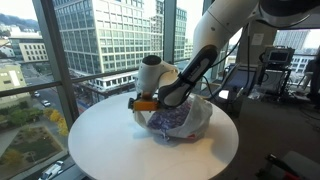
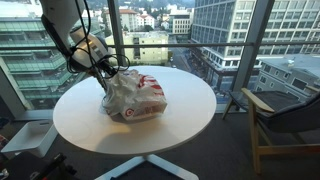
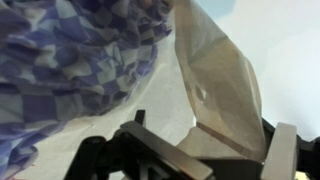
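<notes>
Plastic bag [image 2: 138, 97] slumped lengthwise on white table [image 2: 190, 125], mouth toward wide-open tool [image 2: 106, 71].

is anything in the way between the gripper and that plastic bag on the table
Nothing visible does. The open gripper is right at the plastic bag on the table. In the wrist view a flap of the bag seems to lie between its jaws, with the checkered cloth beside it.
</notes>
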### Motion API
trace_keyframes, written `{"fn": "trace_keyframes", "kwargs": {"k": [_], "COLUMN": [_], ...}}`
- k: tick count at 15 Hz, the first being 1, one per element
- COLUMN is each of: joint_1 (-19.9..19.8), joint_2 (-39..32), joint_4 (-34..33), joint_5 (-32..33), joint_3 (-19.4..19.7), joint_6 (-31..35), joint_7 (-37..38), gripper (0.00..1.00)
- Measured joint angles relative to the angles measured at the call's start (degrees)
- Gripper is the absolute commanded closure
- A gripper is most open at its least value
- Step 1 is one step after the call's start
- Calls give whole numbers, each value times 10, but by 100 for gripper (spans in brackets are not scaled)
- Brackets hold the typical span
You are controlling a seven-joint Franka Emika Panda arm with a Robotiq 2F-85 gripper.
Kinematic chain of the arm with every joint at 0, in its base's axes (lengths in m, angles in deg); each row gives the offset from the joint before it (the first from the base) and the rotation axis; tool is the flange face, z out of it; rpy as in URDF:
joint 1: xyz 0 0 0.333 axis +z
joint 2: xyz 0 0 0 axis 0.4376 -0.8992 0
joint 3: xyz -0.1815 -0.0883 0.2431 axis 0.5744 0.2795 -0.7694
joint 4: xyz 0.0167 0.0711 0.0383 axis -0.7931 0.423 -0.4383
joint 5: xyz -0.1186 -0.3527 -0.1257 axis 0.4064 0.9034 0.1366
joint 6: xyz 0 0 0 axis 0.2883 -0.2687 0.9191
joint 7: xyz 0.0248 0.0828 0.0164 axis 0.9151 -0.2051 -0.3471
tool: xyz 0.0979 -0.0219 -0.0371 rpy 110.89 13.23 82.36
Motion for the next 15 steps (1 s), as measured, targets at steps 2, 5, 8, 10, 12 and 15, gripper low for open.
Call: {"fn": "trace_keyframes", "kwargs": {"k": [2,5,8,10,12,15], "joint_1": [1,3,-8,-39,-101,-200], "joint_2": [-16,-40,-62,-75,-90,-111], "joint_4": [-23,-48,-55,-54,-50,-27], "joint_5": [-1,-62,-169,-244,-264,-274], "joint_3": [-2,3,-9,-50,-129,-246], "joint_6": [0,19,73,102,110,121], "joint_7": [-11,-62,-152,-230,-281,-353], "gripper": [32,58,81,95,100,99]}}
